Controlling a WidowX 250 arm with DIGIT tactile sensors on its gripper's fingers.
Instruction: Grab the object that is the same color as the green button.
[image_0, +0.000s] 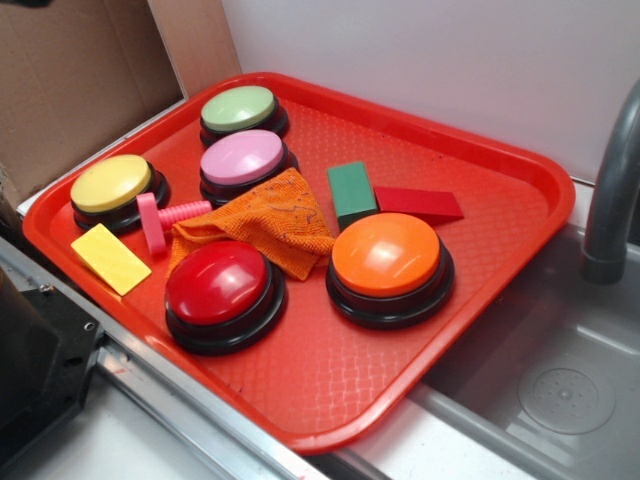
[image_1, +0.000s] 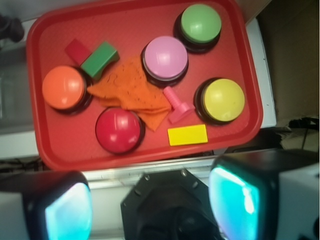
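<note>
Now pincer hovering wide open above tray, holding nothing; green block lying beside orange cloth.

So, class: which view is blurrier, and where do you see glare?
The wrist view is softer throughout, with the end effector a blurred foreground shape, its pads glowing cyan; the exterior view is sharper, with window glare on the red button and orange button.

block on tray, touching wedge, btwn cloth & wedge
</note>
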